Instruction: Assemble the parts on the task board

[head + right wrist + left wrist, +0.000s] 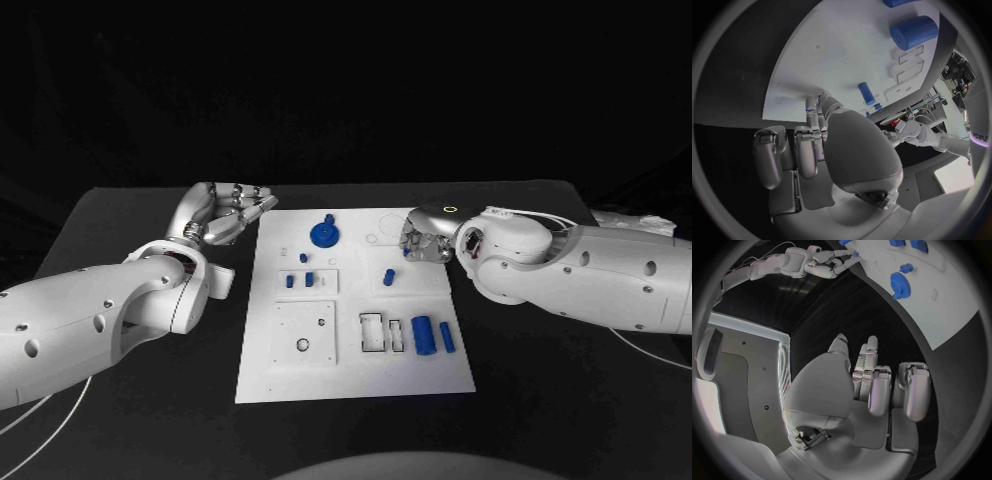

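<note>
The white task board [274, 375] lies in the middle of the black table. On it are a blue gear [327, 235], three small blue pegs [304, 258], a lone blue peg [388, 275], a thick blue cylinder [424, 335] and a thin blue bar [447, 337]. My right hand [428, 238] is over the board's far right corner, fingers curled down, and a small blue part [820, 101] shows between its fingertips. My left hand [231, 212] hovers off the board's far left corner with fingers curled in and nothing in them. The left wrist view shows the gear [901, 282] and the right hand [820, 264].
Rectangular recesses [382, 332] and a square plate with a hole [304, 335] mark the board's near half. Black table [144, 410] surrounds the board. Crumpled white material [635, 222] lies at the table's far right edge. Both forearms flank the board.
</note>
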